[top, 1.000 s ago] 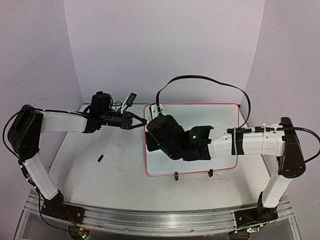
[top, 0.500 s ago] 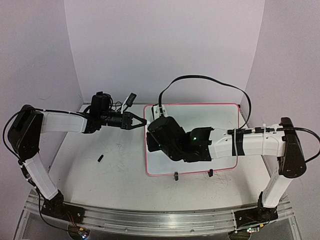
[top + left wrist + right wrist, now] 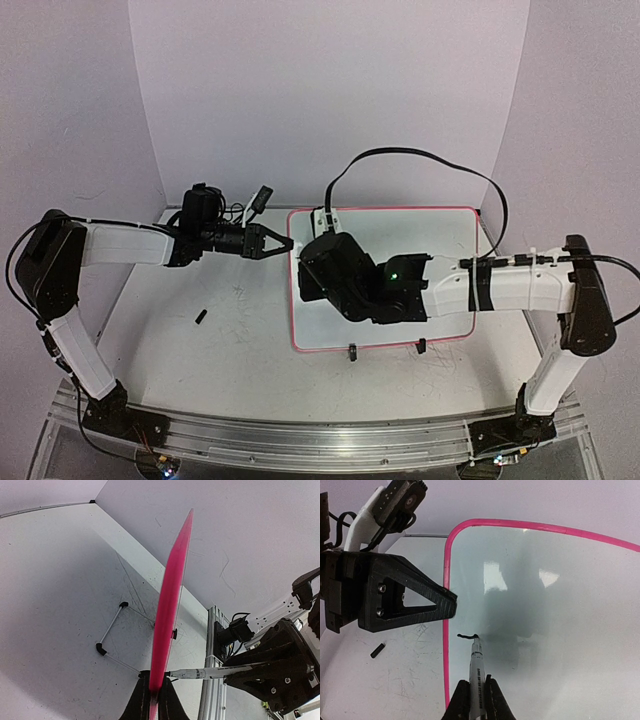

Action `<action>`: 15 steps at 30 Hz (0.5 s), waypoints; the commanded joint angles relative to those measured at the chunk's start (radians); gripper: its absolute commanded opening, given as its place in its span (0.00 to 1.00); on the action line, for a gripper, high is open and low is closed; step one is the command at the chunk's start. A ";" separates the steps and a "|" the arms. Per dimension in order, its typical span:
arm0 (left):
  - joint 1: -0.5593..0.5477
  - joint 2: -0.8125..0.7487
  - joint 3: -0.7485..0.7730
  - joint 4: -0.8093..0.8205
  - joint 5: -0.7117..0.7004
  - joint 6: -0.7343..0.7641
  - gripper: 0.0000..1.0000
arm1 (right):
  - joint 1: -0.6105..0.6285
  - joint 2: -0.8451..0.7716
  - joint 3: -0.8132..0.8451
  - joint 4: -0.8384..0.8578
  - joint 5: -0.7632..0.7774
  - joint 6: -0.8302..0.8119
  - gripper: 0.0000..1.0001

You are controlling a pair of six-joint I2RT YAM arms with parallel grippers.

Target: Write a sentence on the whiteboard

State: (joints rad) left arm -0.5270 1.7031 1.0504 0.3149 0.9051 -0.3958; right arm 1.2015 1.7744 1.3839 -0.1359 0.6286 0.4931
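Note:
The whiteboard (image 3: 440, 240), white with a pink-red border, lies on the table right of centre. My left gripper (image 3: 289, 244) is shut on its left edge; the left wrist view shows the pink rim (image 3: 172, 585) pinched between the jaws (image 3: 154, 692). My right gripper (image 3: 478, 687) is shut on a white marker (image 3: 476, 665). The marker's tip touches the whiteboard (image 3: 560, 630) near its left border, at the right end of a short black stroke (image 3: 467, 636). From above, the right wrist hides the marker and the stroke. The marker (image 3: 210, 672) also shows in the left wrist view.
A small black cap (image 3: 201, 318) lies on the scribbled grey tabletop left of the board. Two black clips (image 3: 352, 350) (image 3: 421, 346) sit on the board's near edge. A black cable (image 3: 420, 158) loops above the board. Pale walls close in the back and sides.
The right arm has shifted slightly to the right over the board with the marker. The left arm and the board have not moved.

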 commanded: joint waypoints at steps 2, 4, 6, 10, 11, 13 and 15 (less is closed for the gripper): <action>-0.007 -0.023 -0.004 0.019 0.038 -0.028 0.01 | -0.019 -0.038 -0.005 -0.022 0.037 0.007 0.00; -0.007 -0.023 -0.003 0.021 0.036 -0.028 0.01 | -0.014 -0.039 0.005 -0.020 0.011 -0.014 0.00; -0.007 -0.023 -0.005 0.022 0.036 -0.029 0.01 | 0.014 -0.062 -0.005 0.022 0.007 -0.061 0.00; -0.007 -0.025 -0.009 0.021 0.031 -0.029 0.01 | 0.045 -0.123 -0.078 0.105 -0.011 -0.107 0.00; -0.007 -0.025 -0.008 0.021 0.032 -0.028 0.01 | 0.042 -0.124 -0.088 0.106 -0.009 -0.100 0.00; -0.007 -0.024 -0.009 0.021 0.030 -0.029 0.01 | 0.038 -0.119 -0.093 0.103 -0.006 -0.090 0.00; -0.007 -0.024 -0.012 0.021 0.029 -0.029 0.01 | 0.037 -0.113 -0.083 0.100 -0.009 -0.090 0.00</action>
State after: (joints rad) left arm -0.5274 1.7031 1.0504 0.3168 0.9062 -0.3958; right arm 1.2433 1.6833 1.2994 -0.0777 0.6138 0.4156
